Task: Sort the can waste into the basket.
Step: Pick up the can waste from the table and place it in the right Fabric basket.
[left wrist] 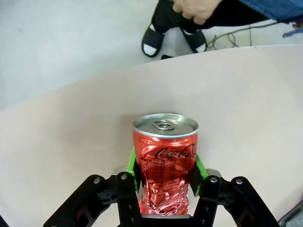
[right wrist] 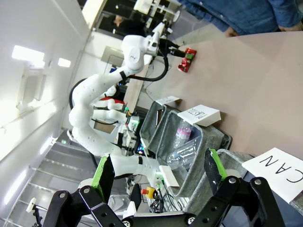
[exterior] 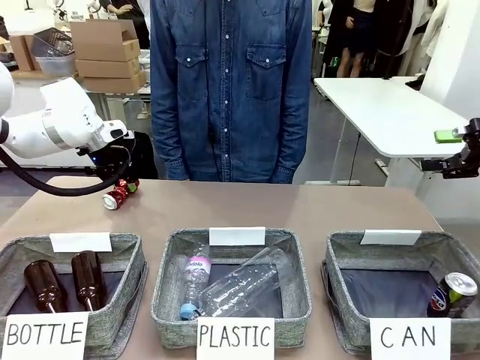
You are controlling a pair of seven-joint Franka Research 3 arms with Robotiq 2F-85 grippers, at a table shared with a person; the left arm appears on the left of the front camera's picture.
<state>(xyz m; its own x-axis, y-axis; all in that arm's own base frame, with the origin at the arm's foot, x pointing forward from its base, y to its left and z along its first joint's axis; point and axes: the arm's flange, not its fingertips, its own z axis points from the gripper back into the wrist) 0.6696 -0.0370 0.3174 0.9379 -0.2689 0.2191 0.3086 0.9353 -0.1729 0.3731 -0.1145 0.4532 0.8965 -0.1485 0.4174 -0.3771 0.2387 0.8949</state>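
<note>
The red dented can [exterior: 116, 196] lies on the table at the far left. My left gripper [exterior: 124, 185] is shut on it. In the left wrist view the green pads press both sides of the crumpled red can [left wrist: 164, 165], with the left gripper [left wrist: 164, 174] low around its body and the silver top facing the camera. The dark blue can [exterior: 452, 294] sits in the right corner of the grey basket [exterior: 345, 259] signed "CAN". My right gripper [exterior: 465, 154] hovers off the table's right edge. It stands open [right wrist: 158, 172] with nothing between its fingers. Farther off, that wrist view shows the red can [right wrist: 186, 60].
The "BOTTLE" basket [exterior: 131, 259] holds two brown bottles. The "PLASTIC" basket [exterior: 169, 259] in the middle holds clear bottles. A person in a denim shirt [exterior: 229, 90] stands at the far side, and a hand [left wrist: 194, 8] shows beyond the table edge.
</note>
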